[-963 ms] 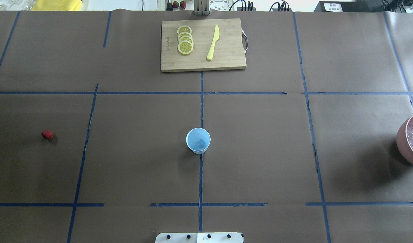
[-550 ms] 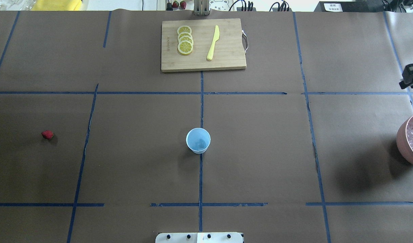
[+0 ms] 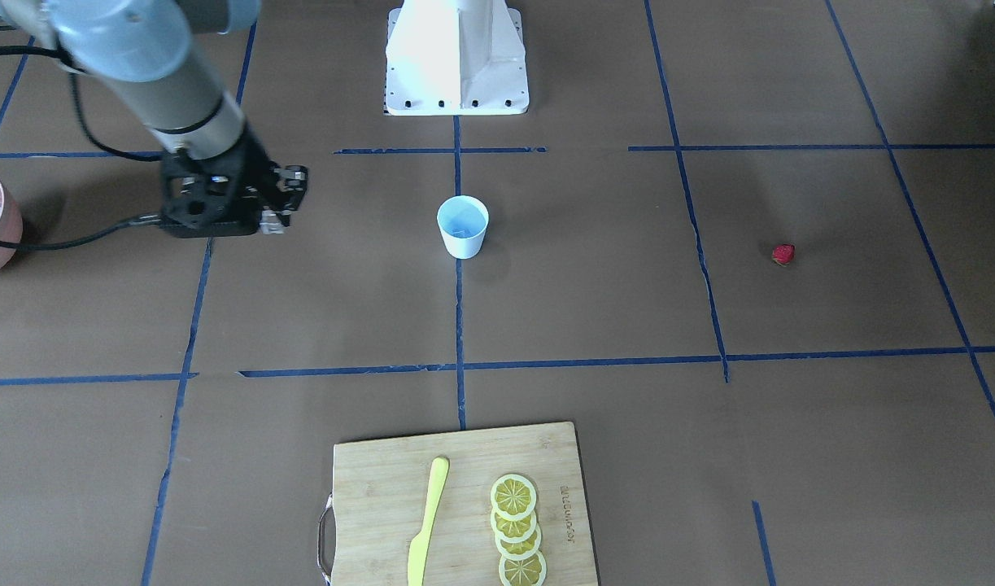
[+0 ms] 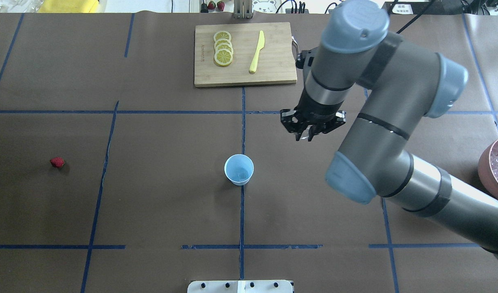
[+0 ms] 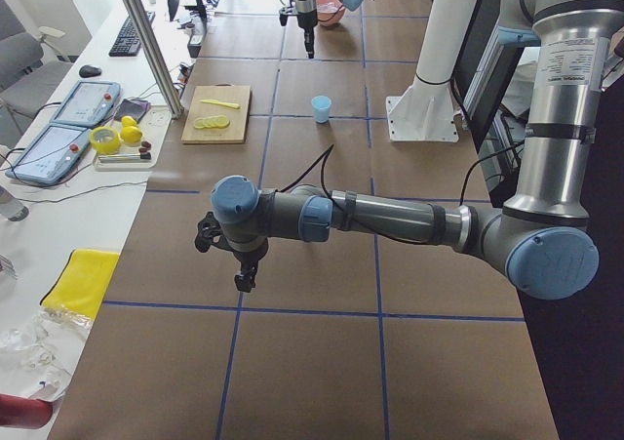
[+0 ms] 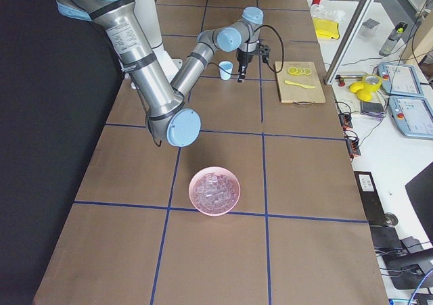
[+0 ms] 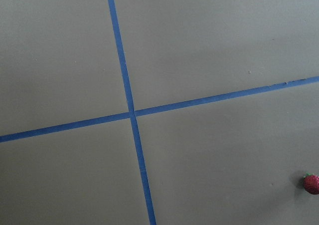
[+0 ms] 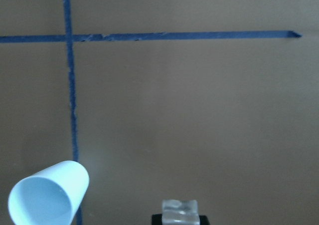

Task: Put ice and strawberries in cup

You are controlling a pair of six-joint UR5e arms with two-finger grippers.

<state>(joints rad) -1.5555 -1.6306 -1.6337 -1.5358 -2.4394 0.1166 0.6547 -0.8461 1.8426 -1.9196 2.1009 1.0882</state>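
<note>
The pale blue cup (image 4: 239, 169) stands upright at the table's centre and also shows in the right wrist view (image 8: 47, 197). My right gripper (image 4: 310, 136) hangs above the table, right of the cup and a little farther from me, shut on a translucent ice cube (image 8: 180, 211). More ice (image 6: 214, 189) fills the pink bowl (image 4: 485, 171) at the right edge. The tiny red strawberry (image 4: 57, 162) lies far left on the table and at the left wrist view's edge (image 7: 312, 183). My left gripper (image 5: 244, 282) shows only in the exterior left view, so I cannot tell its state.
A wooden cutting board (image 4: 273, 73) at the far middle carries lemon slices (image 4: 223, 49) and a yellow knife (image 4: 257, 52). Blue tape lines cross the brown table cover. The robot base (image 3: 456, 57) is on the near side.
My right arm has swept in from the table's right edge to a spot just right of the cup. The cup, strawberry and bowl have not moved.
</note>
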